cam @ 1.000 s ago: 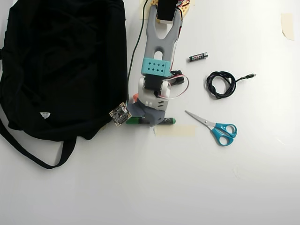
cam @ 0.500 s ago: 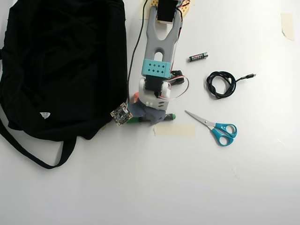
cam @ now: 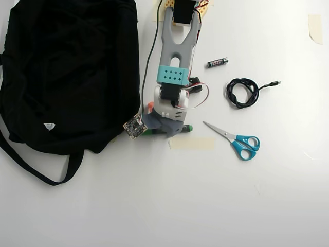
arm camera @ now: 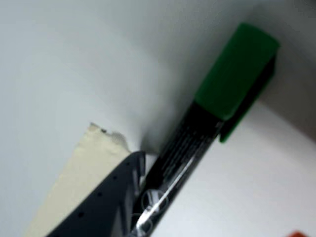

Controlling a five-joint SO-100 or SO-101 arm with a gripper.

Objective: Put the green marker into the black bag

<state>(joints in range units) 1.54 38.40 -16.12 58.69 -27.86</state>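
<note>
We see the marker [arm camera: 197,133], a slim glossy dark barrel with a blocky green cap, lying under the open gripper [cam: 165,128] beside the bag's [cam: 67,72] lower right edge. A matte dark finger [arm camera: 106,202] is beside its barrel. The bag is soft black fabric. Right of the marker lie a tape strip [cam: 191,143], teal-handled scissors [cam: 234,139], coiled cable [cam: 242,92].

grey forked arm link [cam: 177,38], teal plate [cam: 172,75] dotted with dark holes, white wrist block [cam: 169,109], looping red and white wires [cam: 198,100], dark grey gripper [cam: 165,126], little camera board [cam: 133,127] on its side
</note>
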